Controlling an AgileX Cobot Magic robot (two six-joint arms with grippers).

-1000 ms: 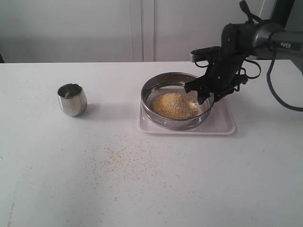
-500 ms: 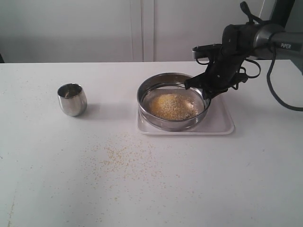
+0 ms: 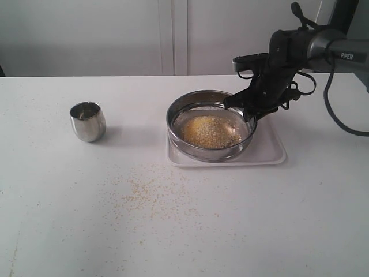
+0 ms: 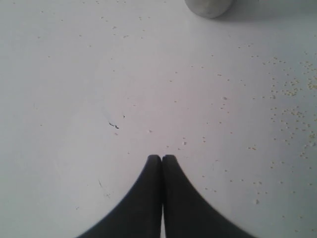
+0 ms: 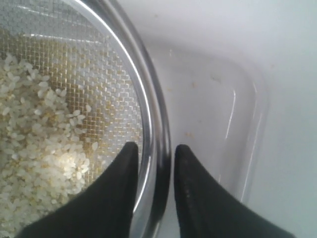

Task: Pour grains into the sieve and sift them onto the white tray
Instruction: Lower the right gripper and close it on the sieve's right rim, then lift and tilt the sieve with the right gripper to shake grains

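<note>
1. White table before a pale panelled wall, exterior view: the sieve is over the white tray, right of centre. Whether it rests there or hangs just clear is hard to tell. A heap of grains lies on its mesh. The right jaws come down at the sieve's far right rim, and the dark wrist hides how they meet it. The left arm is out of frame. A steel cup stands well apart to the left. Loose grains dot the table nearer the camera.
2. Left wrist view: the left jaws are clenched tip to tip, holding nothing, above table speckled with grains. A rounded grey thing is cut off by the frame edge.
3. Right wrist view: the right jaws straddle the sieve's rim, one finger over the mesh, the other over the tray, still part open, not yet grasping it. Grains lie just beside the inner finger.
</note>
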